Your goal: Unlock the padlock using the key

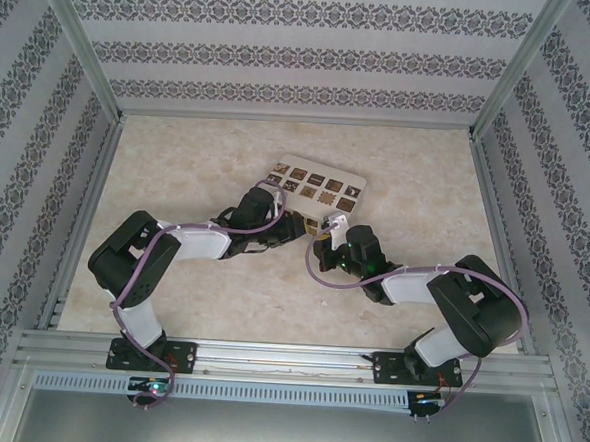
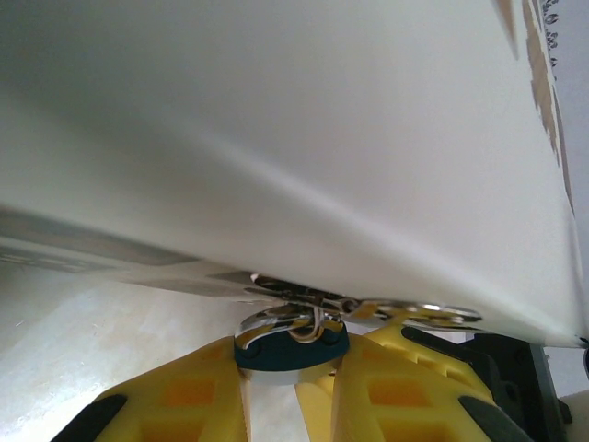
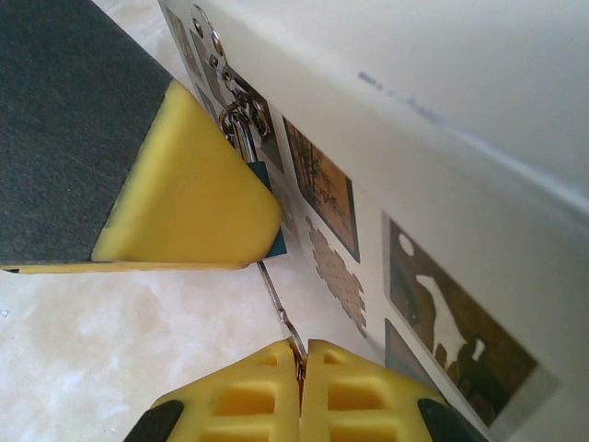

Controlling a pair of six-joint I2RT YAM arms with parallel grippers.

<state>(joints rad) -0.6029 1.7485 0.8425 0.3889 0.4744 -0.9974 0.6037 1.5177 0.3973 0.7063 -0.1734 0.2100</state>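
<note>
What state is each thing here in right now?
padlock, hung on the box, shackle looks closed
key, tip against the padlock's underside
box, closed
left gripper, shut on the padlock
right gripper, shut on the key

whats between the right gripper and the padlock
The thin metal key, pinched in the shut right gripper, runs up to the blue padlock's lower end; the right wrist view shows it.
</note>
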